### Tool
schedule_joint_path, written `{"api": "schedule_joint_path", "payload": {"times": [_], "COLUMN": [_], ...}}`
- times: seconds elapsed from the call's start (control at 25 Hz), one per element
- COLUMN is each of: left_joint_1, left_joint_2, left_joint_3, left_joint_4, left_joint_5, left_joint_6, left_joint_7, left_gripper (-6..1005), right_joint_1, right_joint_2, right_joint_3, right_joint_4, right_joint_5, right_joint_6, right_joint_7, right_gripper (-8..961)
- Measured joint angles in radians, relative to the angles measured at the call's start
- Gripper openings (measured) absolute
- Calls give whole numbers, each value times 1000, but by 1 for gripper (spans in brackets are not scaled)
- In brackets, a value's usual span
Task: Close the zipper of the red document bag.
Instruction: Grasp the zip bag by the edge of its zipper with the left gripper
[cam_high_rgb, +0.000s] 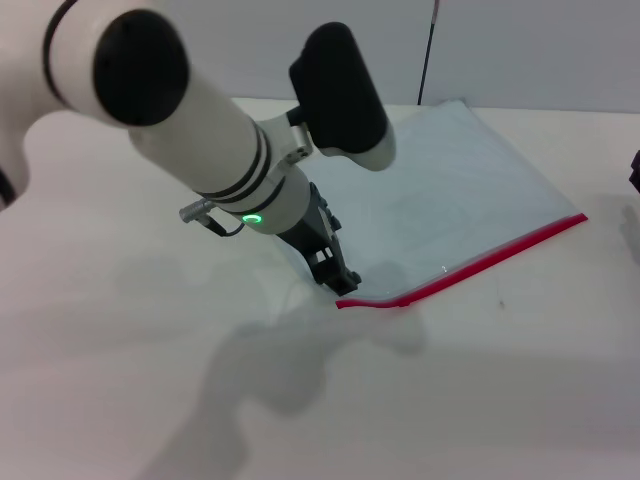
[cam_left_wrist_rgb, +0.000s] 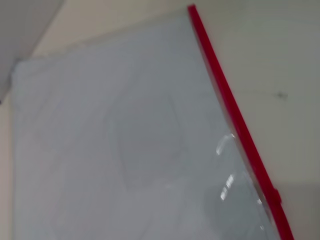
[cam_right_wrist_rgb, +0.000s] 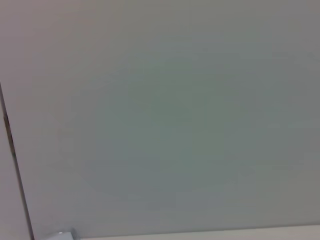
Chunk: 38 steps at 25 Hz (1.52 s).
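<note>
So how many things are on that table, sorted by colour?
Pale blue-grey: 1, the red document bag
Total: 1

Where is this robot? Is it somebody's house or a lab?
Probably a lab or test room, not a house. A plain white table holds only a flat translucent plastic document bag with a red zipper, a bare pale wall stands behind, and the left gripper reaches down at the bag's near corner.
</note>
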Motion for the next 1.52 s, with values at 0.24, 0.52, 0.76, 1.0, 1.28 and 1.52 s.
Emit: {"api": "schedule_joint_path", "payload": {"times": [0.24,0.52,0.76,1.0,1.28,1.52], "left_joint_1": [-61,-108,-122,-125,-118,-119], "left_joint_2": [-3,-5,-6,-7,-6,-7], "left_joint_3": [18,86,154,191,200,227], "left_joint_4": [-21,-22,-26,-23,16,47], "left_joint_5": [47,88,90,98,135,151], "left_joint_6": [-114,-175,-180,-172,-112,-60], "left_joint_7": [-52,-98,-109,-108,-93,-93], "left_gripper": [752,752,752,751,751,751], "right_joint_1": [5,14,16,19,22,27], "right_joint_2": [0,0,0,0,0,0], "right_joint_3": [0,0,0,0,0,0], "right_joint_4": [0,0,0,0,0,0], "right_joint_5": [0,0,0,0,0,0], "right_joint_6": [-1,-3,-4,-4,-4,-3], "right_joint_7": [0,0,0,0,2,2], "right_gripper": [654,653,652,654,654,653]}}
